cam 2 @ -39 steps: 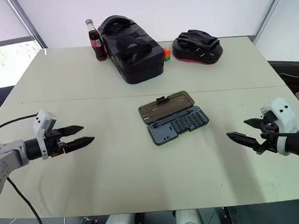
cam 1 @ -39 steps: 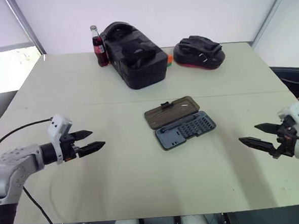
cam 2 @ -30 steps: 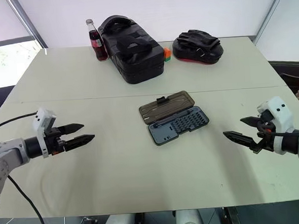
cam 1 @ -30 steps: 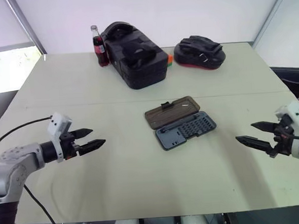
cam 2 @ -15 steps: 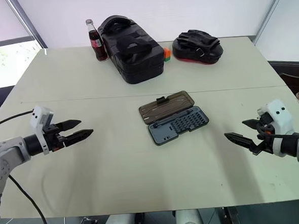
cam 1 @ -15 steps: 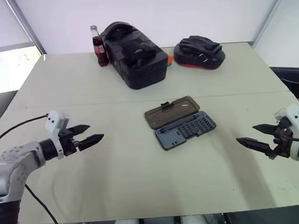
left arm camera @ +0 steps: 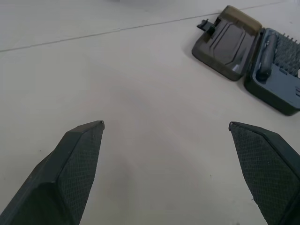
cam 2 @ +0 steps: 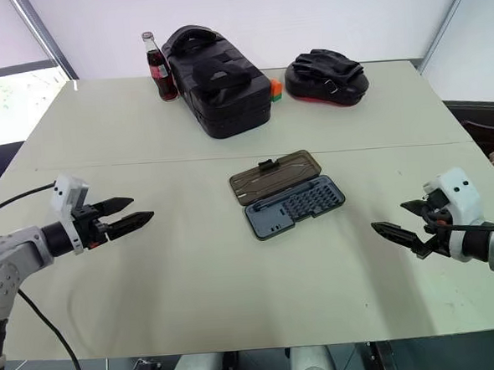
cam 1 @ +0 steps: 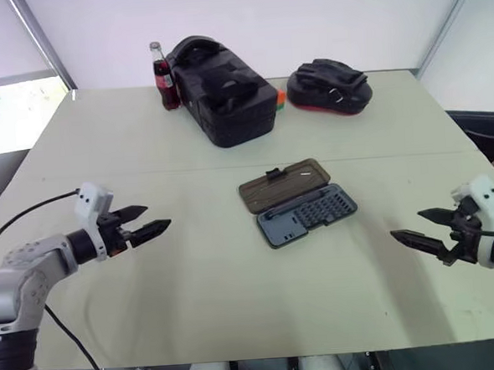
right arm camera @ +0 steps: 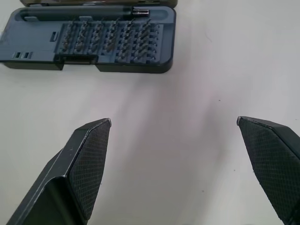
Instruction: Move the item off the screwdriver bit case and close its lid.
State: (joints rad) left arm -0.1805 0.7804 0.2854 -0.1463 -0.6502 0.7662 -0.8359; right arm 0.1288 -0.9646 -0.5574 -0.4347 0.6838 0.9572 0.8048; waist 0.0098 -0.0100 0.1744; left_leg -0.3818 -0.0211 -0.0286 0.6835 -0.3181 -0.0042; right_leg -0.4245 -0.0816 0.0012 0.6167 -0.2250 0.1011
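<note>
The flat, rounded plastic screwdriver bit case lies open mid-worktop, its smooth brown lid laid back and its grey tray ribbed with bits. The left pincer and right pincer hover wide and empty, well apart from it over bare matte surface. A cola bottle and black bags stand near the far edge.

The left gripper and right gripper hover low at either side, each pointing inward, jaws spread wide apart.
</note>
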